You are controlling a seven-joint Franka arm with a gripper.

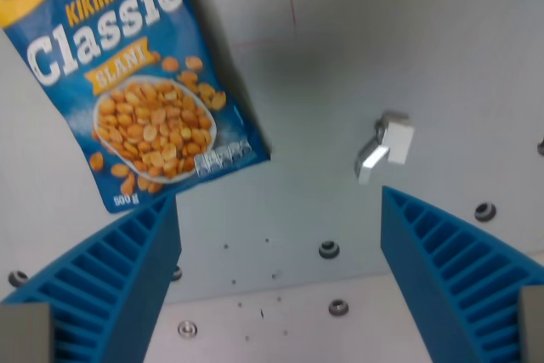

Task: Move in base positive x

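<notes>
Blue peanut bag point(127, 74) lies flat, tilted, beyond open gripper point(280, 269)

This looks like a robotics lab or test bench rather than a home. The surface is a plain grey plate point(357, 57) studded with bolts point(329, 249) and small holes across the lower part of the frame, as on a mounting table. A small white bracket point(387, 146) is fixed right of centre. A peanut bag point(127, 74) lies at upper left as a test object.
</notes>
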